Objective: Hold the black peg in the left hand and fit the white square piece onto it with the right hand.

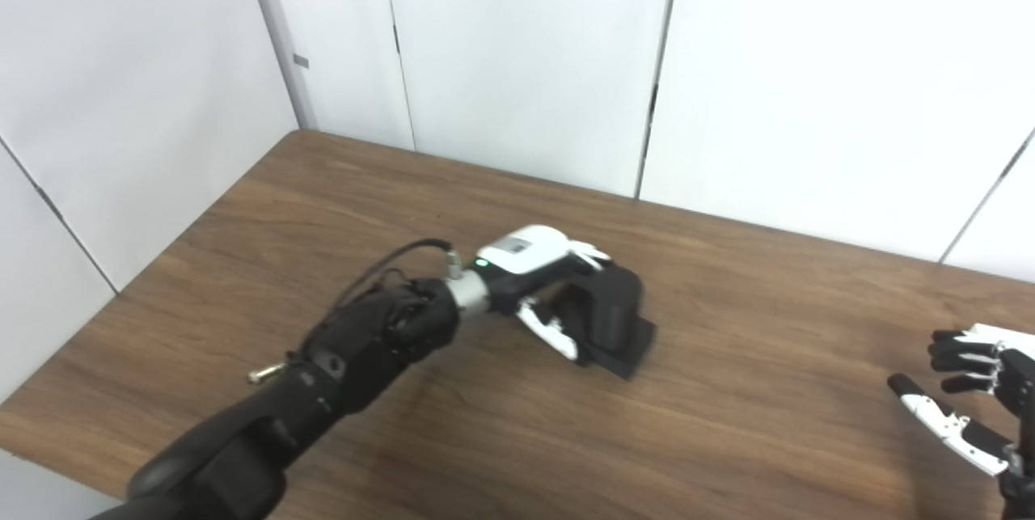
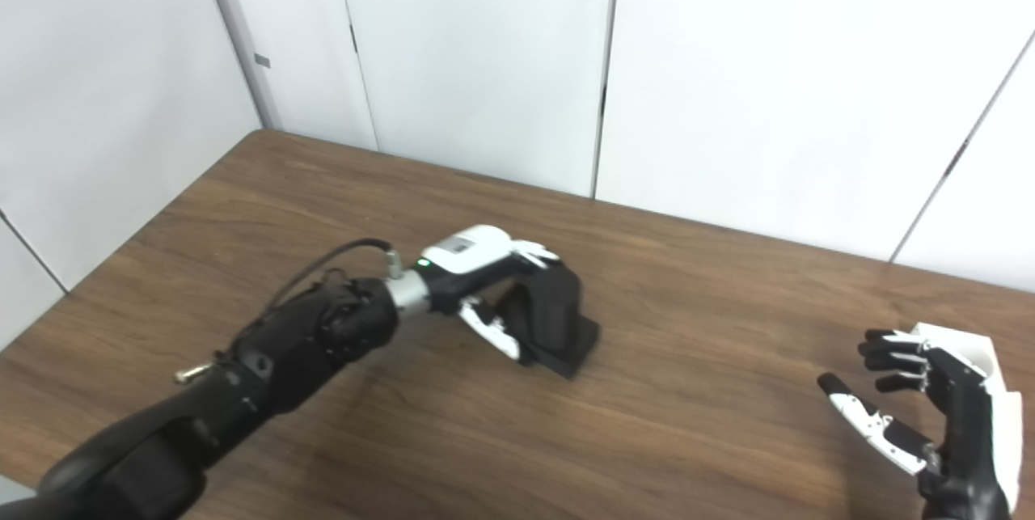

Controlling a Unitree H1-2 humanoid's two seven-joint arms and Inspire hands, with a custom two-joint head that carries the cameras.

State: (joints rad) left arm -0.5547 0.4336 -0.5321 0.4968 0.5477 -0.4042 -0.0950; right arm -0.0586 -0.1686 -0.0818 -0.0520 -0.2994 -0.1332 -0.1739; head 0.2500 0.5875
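Wrapping its fingers (image 1: pixel 594 255) over the top of the black peg (image 1: pixel 618 318), the left robot hand (image 1: pixel 538 277) is moving near the middle of the desk (image 1: pixel 728 423), with its thumb (image 1: pixel 554 334) pressing against the near side of the block so that the peg is being pinched between thumb and fingers. The peg itself is a dark, blocky piece standing on a wider flat base, and that base is moving with the hand, so the piece is being gripped and carried over the desk. The left arm (image 1: pixel 323 374) is reaching in from about seven o'clock, its black forearm crossing the near left part of the desk, with a cable looping above the wrist and a small green light glowing on the white back of the hand. Well apart from it, at about four o'clock near the right edge of the frame, the right robot hand (image 2: pixel 930 399) is hovering with its fingers curled loosely and spread apart from the thumb, closing on nothing. A white shape (image 2: pixel 982 378) is showing just behind that hand in the right eye view; whether it is the white square piece or part of the hand cannot be told. White wall panels (image 1: pixel 525 51) are standing behind the desk at twelve o'clock.
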